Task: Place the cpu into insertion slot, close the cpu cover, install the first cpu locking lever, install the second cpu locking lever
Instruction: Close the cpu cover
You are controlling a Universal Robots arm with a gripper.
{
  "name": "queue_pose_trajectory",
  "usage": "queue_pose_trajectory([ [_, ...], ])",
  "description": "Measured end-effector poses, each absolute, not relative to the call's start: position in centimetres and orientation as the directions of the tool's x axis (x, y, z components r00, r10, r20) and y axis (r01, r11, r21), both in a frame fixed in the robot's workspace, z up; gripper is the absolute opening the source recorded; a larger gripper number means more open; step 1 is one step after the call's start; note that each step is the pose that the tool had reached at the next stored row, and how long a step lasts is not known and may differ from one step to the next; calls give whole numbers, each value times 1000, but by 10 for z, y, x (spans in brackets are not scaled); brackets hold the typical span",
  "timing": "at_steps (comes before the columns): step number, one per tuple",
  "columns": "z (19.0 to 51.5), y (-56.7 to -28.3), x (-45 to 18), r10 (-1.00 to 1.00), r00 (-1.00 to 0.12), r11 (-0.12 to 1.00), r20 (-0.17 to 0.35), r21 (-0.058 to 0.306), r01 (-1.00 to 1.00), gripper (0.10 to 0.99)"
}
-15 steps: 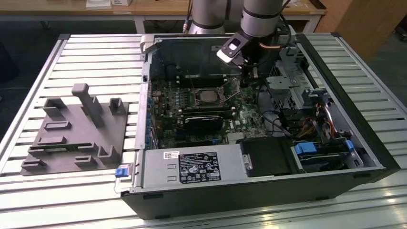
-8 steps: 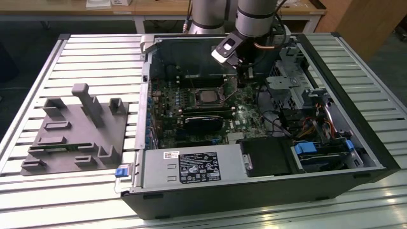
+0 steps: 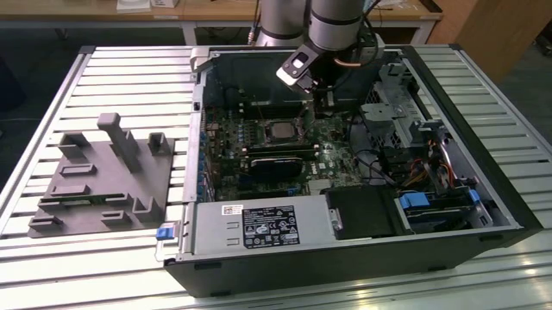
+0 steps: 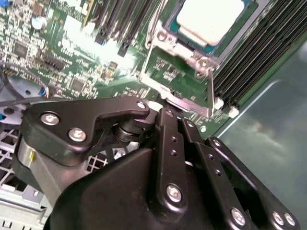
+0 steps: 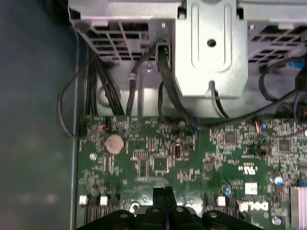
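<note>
Silvery cpu cover (image 4: 165, 38) stands open by the seated cpu (image 4: 208, 19); the clenched end effector (image 4: 165, 111) sits just beside its edge.

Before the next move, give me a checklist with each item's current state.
1. cpu lying flat in its place: ok.
2. cpu cover down around the cpu: not yet.
3. locking lever latched: cannot tell.
4. gripper shut, its tip close to the cover's edge in the second wrist view: ok.
5. cables apart from the gripper in the first wrist view: ok.
</note>
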State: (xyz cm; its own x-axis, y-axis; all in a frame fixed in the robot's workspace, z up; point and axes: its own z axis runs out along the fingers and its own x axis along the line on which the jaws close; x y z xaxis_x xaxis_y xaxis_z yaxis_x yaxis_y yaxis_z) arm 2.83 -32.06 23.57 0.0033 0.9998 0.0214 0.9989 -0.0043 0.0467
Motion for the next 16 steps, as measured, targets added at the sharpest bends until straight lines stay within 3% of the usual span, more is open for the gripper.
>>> queue_pose_trajectory([
  [16,235,-321,0,1000,4,-5,22,47,999,106],
])
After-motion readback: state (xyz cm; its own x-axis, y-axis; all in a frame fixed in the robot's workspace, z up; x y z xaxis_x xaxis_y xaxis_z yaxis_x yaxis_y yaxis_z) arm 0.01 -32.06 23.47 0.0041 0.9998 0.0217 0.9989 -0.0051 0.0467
